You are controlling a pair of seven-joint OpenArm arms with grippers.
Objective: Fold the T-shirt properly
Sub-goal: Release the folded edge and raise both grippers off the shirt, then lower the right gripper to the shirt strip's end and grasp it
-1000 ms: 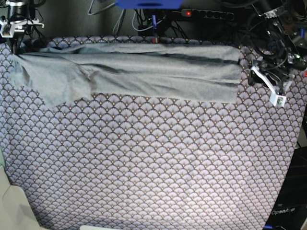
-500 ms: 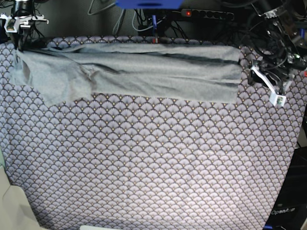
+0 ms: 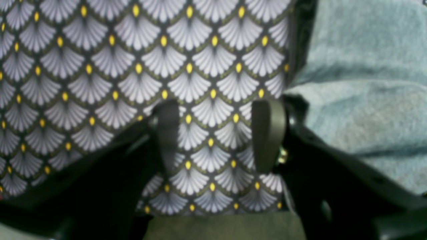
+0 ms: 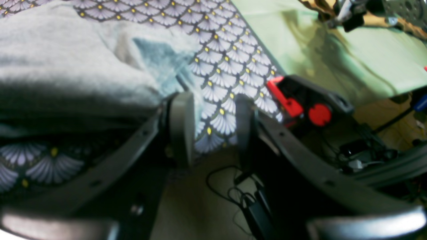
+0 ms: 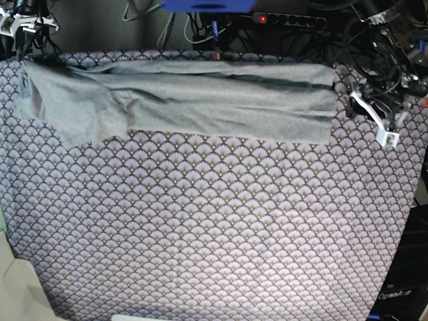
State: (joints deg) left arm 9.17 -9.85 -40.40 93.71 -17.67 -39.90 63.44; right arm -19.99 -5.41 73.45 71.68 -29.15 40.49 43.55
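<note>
T-shirt [image 5: 180, 100] lies between 2 open, empty end effectors, left [image 3: 217, 136] and right [image 4: 210, 128].

Risen and drawn back toward the far corner of the table cloth [image 5: 214, 227]: right gripper [image 5: 20, 23], jaws apart. Still bunched beneath it: near end of the T-shirt [image 5: 180, 100].
</note>
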